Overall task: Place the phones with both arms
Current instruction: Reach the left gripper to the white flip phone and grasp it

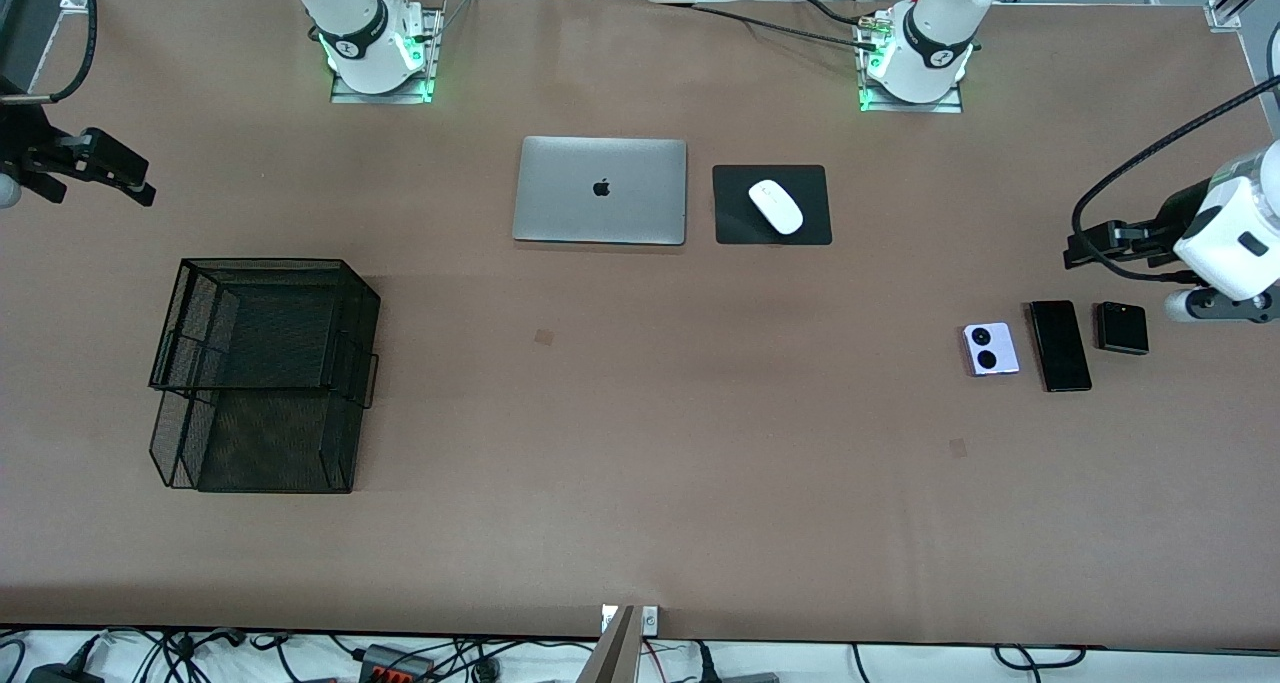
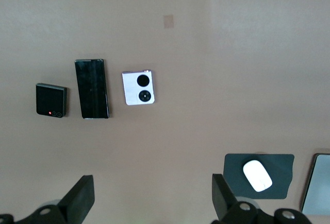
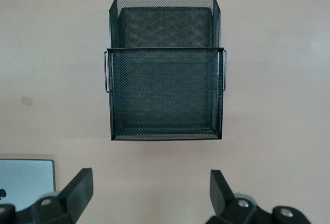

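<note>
Right, both arms hang high and nothing is held. The left pincer [image 2: 152, 203] hovers wide open and empty over the brown counter [image 1: 640, 483] at the left arm's end, beside the three phones. The right pincer [image 3: 149, 198] hovers just as wide and empty at the right arm's end, by the black wire-mesh two-tier tray [image 1: 265, 373].

The phones lie flat in a row: small squarish lavender phone with two black camera circles [image 1: 990, 349], long black slab phone [image 1: 1060, 345], small squarish black phone [image 1: 1121, 327], each just beside the next. They look stiff, thin, light and probably slippery; pinching across the narrow edges seems safest.

Only the apple logo on the closed silver laptop [image 1: 600, 190] reads clearly.
</note>
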Available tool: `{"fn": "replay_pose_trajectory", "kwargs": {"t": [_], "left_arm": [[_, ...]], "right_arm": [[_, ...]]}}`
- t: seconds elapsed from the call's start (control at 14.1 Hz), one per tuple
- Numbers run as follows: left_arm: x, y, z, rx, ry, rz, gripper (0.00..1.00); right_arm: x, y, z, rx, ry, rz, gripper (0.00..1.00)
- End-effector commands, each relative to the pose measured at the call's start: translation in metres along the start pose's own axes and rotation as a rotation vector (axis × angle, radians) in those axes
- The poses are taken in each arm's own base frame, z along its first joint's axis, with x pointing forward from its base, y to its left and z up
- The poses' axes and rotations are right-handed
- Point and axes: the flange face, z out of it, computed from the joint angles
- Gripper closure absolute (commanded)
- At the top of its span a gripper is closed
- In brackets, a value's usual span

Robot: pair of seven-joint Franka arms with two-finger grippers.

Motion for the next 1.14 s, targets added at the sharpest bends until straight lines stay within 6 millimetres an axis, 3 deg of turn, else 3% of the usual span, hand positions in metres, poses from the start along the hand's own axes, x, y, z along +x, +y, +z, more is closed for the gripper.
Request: {"fn": "replay_pose_trajectory", "kwargs": {"t": [0.0,0.07,0.21,0.43,0.5,0.71,0.92,1.06], "left_arm": [[0.013,-0.008,0.028,0.018,-0.051,0.016,0.0],[0.022,-0.012,0.04,0.018,-0.049,0.011,0.0],[0.034,-0.029,0.089,-0.002,-0.025,-0.019,0.0],[0.049,-0.031,0.163,-0.013,0.031,-0.02,0.0],[0.056,-0.047,0.182,-0.023,0.037,-0.042,0.0],[0.049,-0.05,0.25,-0.028,0.129,-0.046,0.0],[0.05,-0.052,0.279,-0.036,0.125,-0.049,0.0],[0.059,-0.063,0.315,-0.049,0.143,-0.05,0.0]], "right_arm": [[-0.001,0.0,-0.002,0.0,0.009,-0.009,0.0],[-0.001,0.0,-0.002,0.0,0.007,-0.009,0.0],[-0.002,0.0,-0.001,0.0,0.0,-0.005,0.0],[-0.001,0.0,-0.001,0.0,0.001,-0.009,0.0],[-0.001,-0.001,0.0,0.0,0.0,-0.01,0.0],[0.002,-0.003,0.004,-0.001,-0.003,-0.015,0.0],[0.003,-0.003,0.005,-0.001,-0.003,-0.015,0.0],[0.003,-0.004,0.005,-0.001,-0.005,-0.017,0.0]]}}
